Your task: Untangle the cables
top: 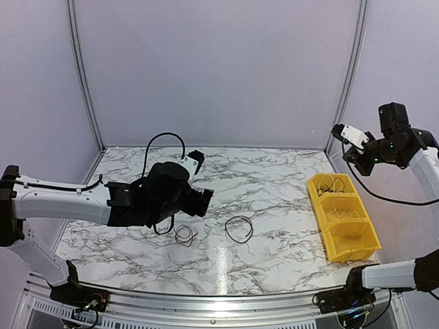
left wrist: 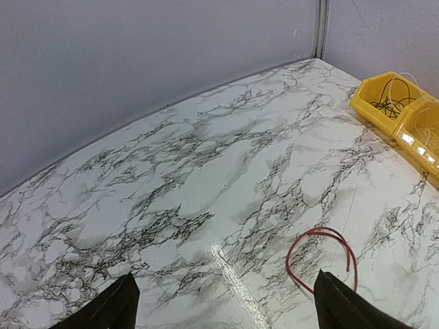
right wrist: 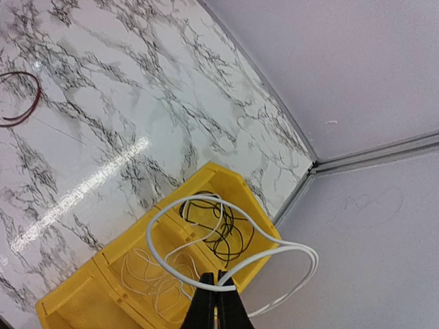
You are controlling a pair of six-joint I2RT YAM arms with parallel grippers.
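A thin red wire loop (left wrist: 319, 232) lies flat on the table (top: 274, 178), a small dark wire tangle (top: 185, 235) nearby. A thin white wire loop (right wrist: 310, 255) hangs pinched in the right hand (right wrist: 217, 281), over black wires (right wrist: 230, 236) coiled in a yellow plastic bin (right wrist: 68, 298).

Glossy marble-look table (top: 274, 185), yellow plastic bin (top: 353, 240)

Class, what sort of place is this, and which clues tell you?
Probably a robot lab test cell: plain panel walls enclose a marble-patterned table, a left arm and a right arm stand at its edge, and a yellow bin holds thin cables.
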